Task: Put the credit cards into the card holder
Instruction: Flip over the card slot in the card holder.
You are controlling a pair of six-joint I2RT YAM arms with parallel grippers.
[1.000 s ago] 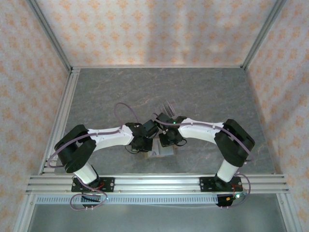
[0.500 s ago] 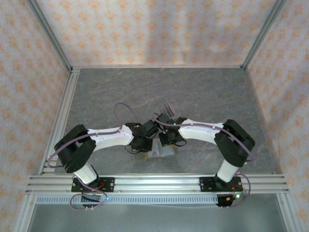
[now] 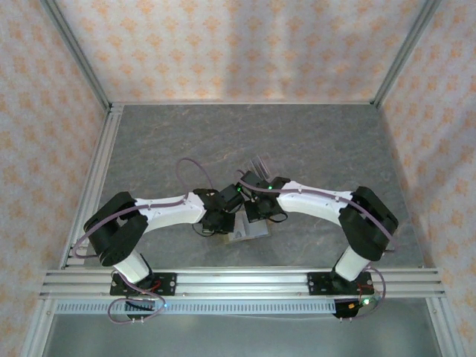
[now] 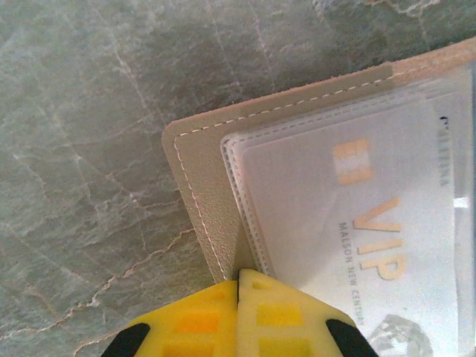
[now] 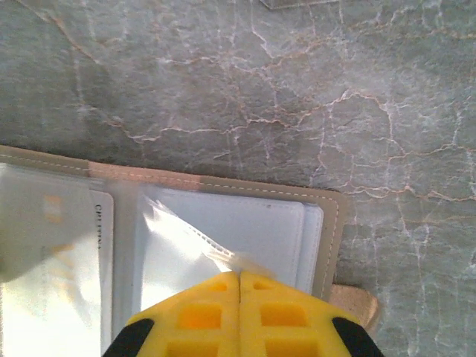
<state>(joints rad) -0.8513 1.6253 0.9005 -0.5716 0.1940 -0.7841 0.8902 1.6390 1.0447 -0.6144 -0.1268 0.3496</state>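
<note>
1. Grey marbled table (image 4: 89,149) carries the open tan stitched card holder (image 4: 202,195).
2. Both pressed together, the left tool (image 4: 238,277) sits at its left edge and the right tool (image 5: 239,277) over its right clear sleeve.
3. Spread the clear plastic sleeve (image 5: 245,223) gently, I think.

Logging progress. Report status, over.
Left gripper shut at card holder edge. Right gripper shut at its clear sleeve. Holder open, VIP card sleeved. Acrylic stand beyond, apart.
</note>
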